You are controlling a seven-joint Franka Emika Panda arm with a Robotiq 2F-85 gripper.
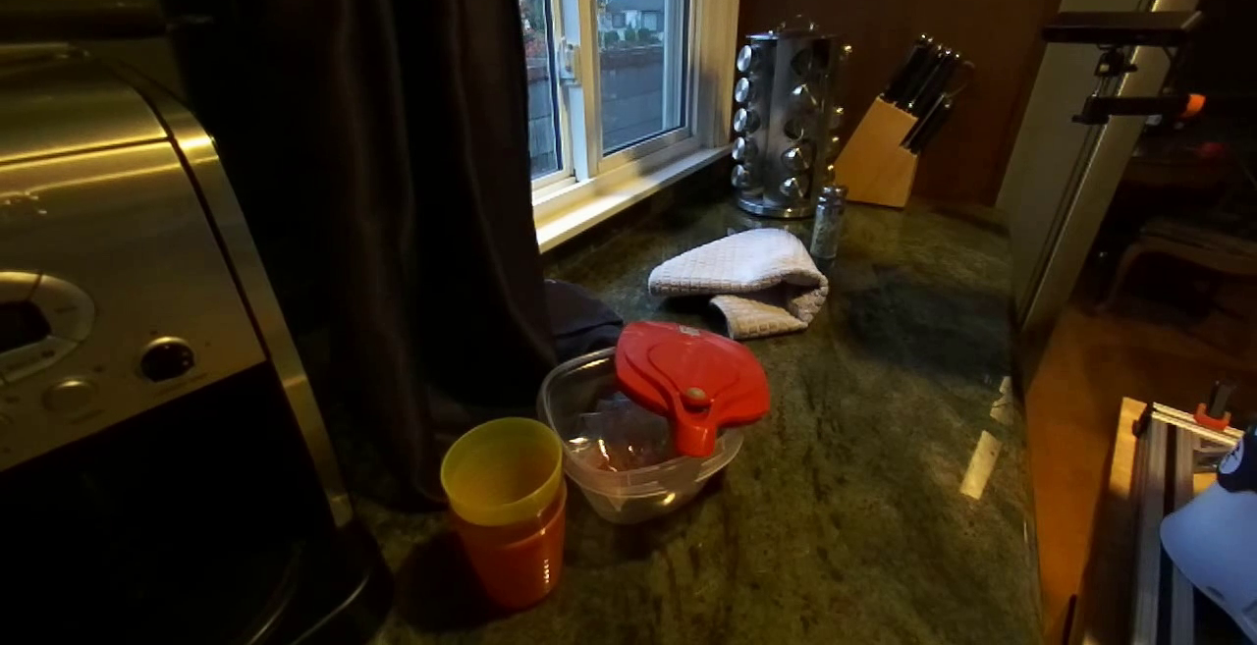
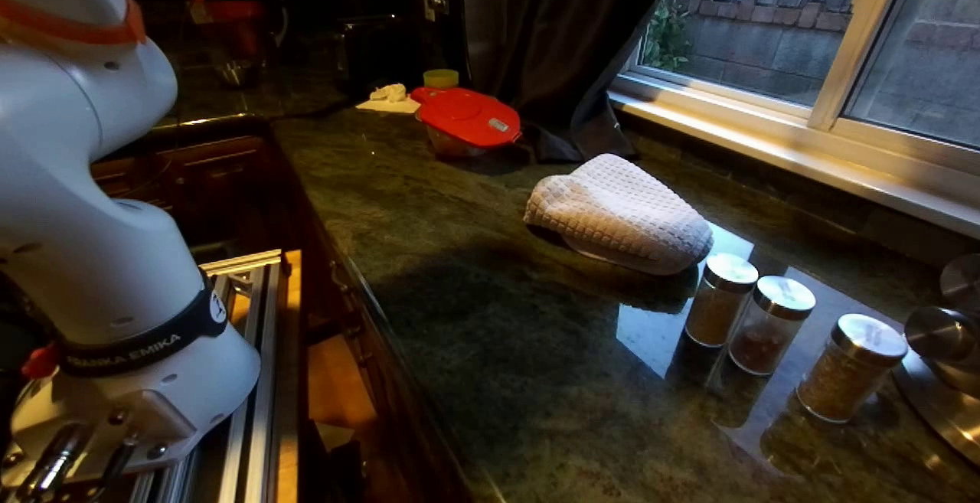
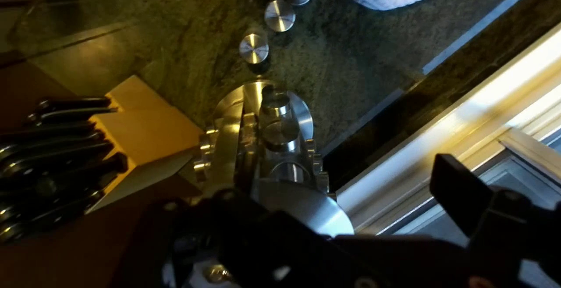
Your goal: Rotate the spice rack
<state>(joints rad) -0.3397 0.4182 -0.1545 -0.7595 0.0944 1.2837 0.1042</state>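
In an exterior view, the rack [image 1: 789, 120] is seen upright at the far end of the counter [image 1: 884, 409], just beside the window [image 1: 586, 56]. The block [image 1: 874, 159] is set just right of it. A folded towel [image 1: 737, 264] is laid nearer; nearer still, a tub [image 1: 633, 500] is partly covered by a red lid [image 1: 687, 375]. Stacked cups [image 1: 511, 552] are placed just left of the tub, and a steel appliance [image 1: 79, 184] is cut off at the left edge.

In an exterior view, the arm [image 2: 126, 273] is shown at left. Three jars [image 2: 772, 327] are stood upright at near right; the rack is only partly caught at the right edge, just beside the nearest jar.

In the wrist view, the gripper [image 3: 337, 180] is seen by the rack's top, fingers [image 3: 458, 187] spread well apart. The top plate [image 3: 307, 207] is partly hidden by the gripper; whether contact is made can't be told. Block is seen left of the rack.
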